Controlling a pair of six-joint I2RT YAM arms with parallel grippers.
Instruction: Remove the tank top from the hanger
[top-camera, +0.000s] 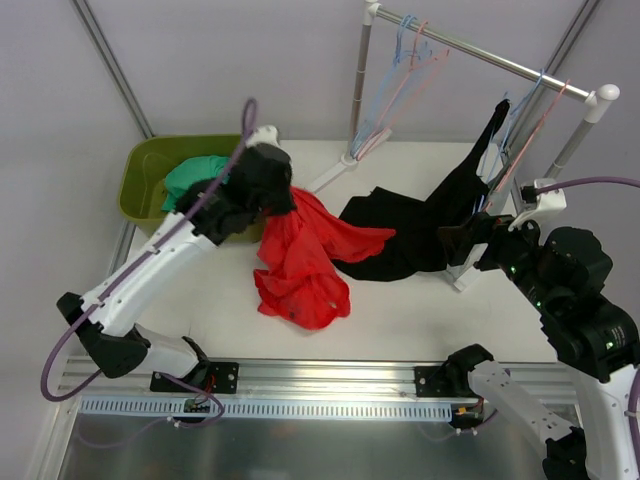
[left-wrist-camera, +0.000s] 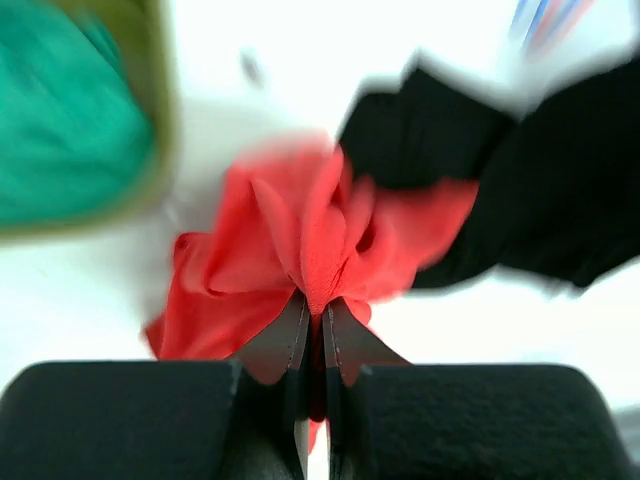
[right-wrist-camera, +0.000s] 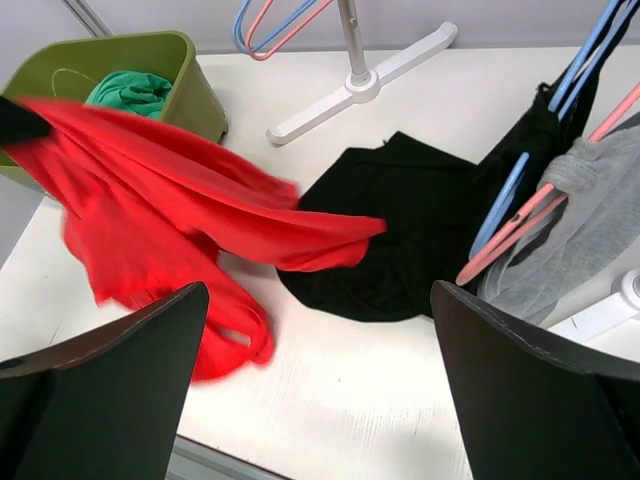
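Note:
My left gripper (top-camera: 278, 196) (left-wrist-camera: 315, 306) is shut on a bunched fold of the red tank top (top-camera: 300, 262) (left-wrist-camera: 300, 235) (right-wrist-camera: 150, 200). The top hangs from the jaws and trails onto the white table, free of any hanger, with a strap loop lying at its low end. My right gripper (top-camera: 468, 236) (right-wrist-camera: 318, 292) stands wide open with nothing in it, above the table beside the rack's right post. A black garment (top-camera: 420, 230) (right-wrist-camera: 400, 230) drapes from a blue hanger (top-camera: 520, 115) (right-wrist-camera: 505, 205) on the rail down to the table, partly under the red cloth.
A green bin (top-camera: 138, 178) (right-wrist-camera: 190, 75) at the back left holds a green cloth (top-camera: 195, 175). The white clothes rack (top-camera: 480, 52) crosses the back right with spare blue and pink hangers (top-camera: 410, 55). A grey garment (right-wrist-camera: 590, 220) hangs on a pink hanger.

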